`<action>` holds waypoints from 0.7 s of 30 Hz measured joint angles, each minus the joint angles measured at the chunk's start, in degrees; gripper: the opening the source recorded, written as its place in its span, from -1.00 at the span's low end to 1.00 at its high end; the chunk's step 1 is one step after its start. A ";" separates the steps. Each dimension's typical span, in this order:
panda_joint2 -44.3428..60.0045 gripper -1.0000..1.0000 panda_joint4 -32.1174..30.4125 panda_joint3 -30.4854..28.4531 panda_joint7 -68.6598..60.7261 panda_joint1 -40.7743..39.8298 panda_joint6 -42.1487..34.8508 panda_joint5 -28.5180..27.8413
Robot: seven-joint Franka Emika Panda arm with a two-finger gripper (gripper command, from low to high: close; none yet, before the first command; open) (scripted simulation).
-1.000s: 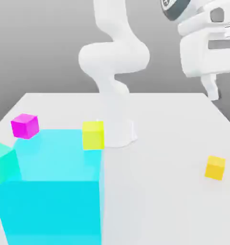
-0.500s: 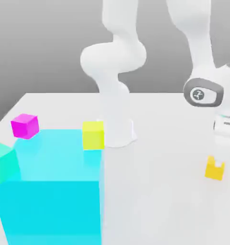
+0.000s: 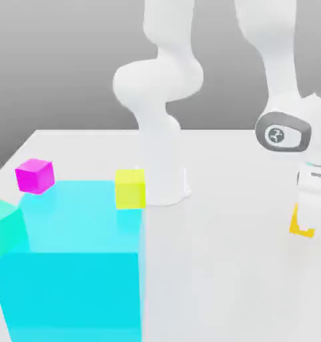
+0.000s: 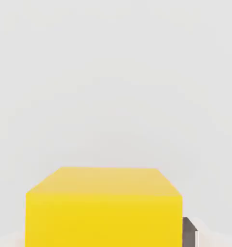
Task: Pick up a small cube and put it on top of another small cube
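Gripper (image 3: 303, 224) down at table (image 3: 229, 267) level on ext. view's right, fingers clamped on gold cube (image 3: 297, 226); cube held just above table near right edge. Lemon cube (image 3: 130, 188) well apart to the left, by arm base (image 3: 164, 184), on top of cyan block (image 3: 73, 257). Bare table betw. them. Magenta cube (image 3: 35, 176) far left.

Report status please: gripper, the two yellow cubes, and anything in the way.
Gripper down on the golden cube, fingers around it. Lemon-yellow cube free on top of the big cyan block. Table between them bare.
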 joint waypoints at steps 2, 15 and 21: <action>-1.91 -1.00 1.92 -2.01 -1.85 -3.40 -1.91 0.36; -22.14 -1.00 8.74 -22.19 -29.12 -27.38 -26.90 -1.92; -31.43 -1.00 9.91 -33.05 -41.19 -36.75 -38.32 -4.57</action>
